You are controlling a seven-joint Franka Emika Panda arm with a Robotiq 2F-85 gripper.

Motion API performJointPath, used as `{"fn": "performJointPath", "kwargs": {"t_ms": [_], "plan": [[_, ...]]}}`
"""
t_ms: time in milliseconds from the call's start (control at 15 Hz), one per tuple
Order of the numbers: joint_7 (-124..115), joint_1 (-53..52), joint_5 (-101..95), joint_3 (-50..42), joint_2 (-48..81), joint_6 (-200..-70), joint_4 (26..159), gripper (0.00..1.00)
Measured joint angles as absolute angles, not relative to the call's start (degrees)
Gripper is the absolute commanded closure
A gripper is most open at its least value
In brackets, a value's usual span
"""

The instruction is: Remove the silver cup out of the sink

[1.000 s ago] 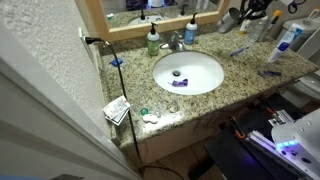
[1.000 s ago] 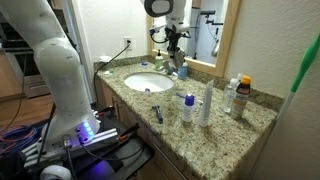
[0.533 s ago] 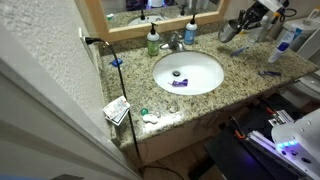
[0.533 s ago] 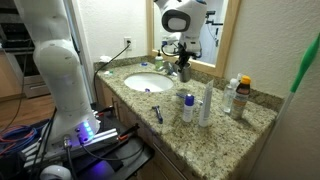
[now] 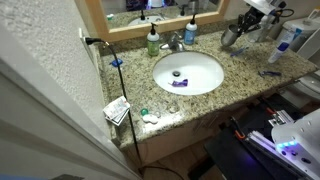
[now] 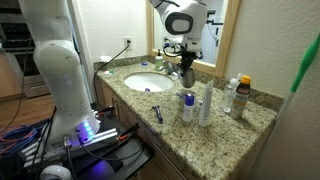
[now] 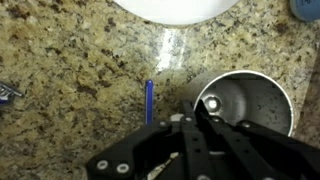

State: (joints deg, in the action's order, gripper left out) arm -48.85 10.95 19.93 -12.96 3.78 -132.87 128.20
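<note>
Jaws clamped on the wall of the silver cup (image 7: pixel 250 100): one finger (image 7: pixel 208 101) is inside the opening, and the other is outside the rim. My gripper (image 7: pixel 197 112) comes in from the bottom of the wrist view as dark metal links.

Cup position: outside the sink (image 7: pixel 180 8), over the counter (image 7: pixel 70 60) just beside the basin's edge. I cannot tell whether its base touches the stone. In both exterior views it sits under my gripper (image 5: pixel 233 33) (image 6: pixel 186 68), near the mirror side of the counter.

Surroundings:
- Blue pen (image 7: pixel 149 100) lies on the stone just beside the cup, apart from it and pointing toward the basin.
- A round blue thing (image 7: pixel 306 8) is cut off at the corner of the wrist view, so I cannot identify it.
- Green soap bottle (image 5: pixel 153 42), faucet (image 5: pixel 175 42) and blue soap bottle (image 5: pixel 190 32) stand in a row behind the basin.
- A small purple thing (image 5: pixel 178 83) lies in the basin near the drain (image 5: pixel 178 72).
- Two white bottles (image 6: pixel 207 103) stand further along the counter, well apart from the cup.

Materials:
- Cup: brushed grey metal, cylindrical, with a thin bright rim and a dull, shadowed inside.
- Counter: speckled beige-brown granite, polished, with a white glare streak.
- Sink: round, smooth, white.
</note>
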Motion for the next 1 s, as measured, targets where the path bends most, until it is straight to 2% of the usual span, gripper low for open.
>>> {"fn": "performJointPath", "kwargs": {"t_ms": [333,600,667,733,800,1000], "plan": [[-58.90,8.94,18.72,-11.32,4.95,-132.07,123.23,0.98],[-58.30,9.62,29.07,-11.07,9.19,-127.78,118.66,0.98],[-57.88,10.15,31.70,-11.13,10.61,-126.75,117.58,0.93],[-57.74,10.37,31.96,-11.21,11.53,-126.63,117.08,0.93],[-57.75,10.38,31.85,-11.23,11.79,-126.68,117.08,0.98],[-58.13,10.19,31.79,-11.20,11.81,-126.67,117.10,0.98]]}}
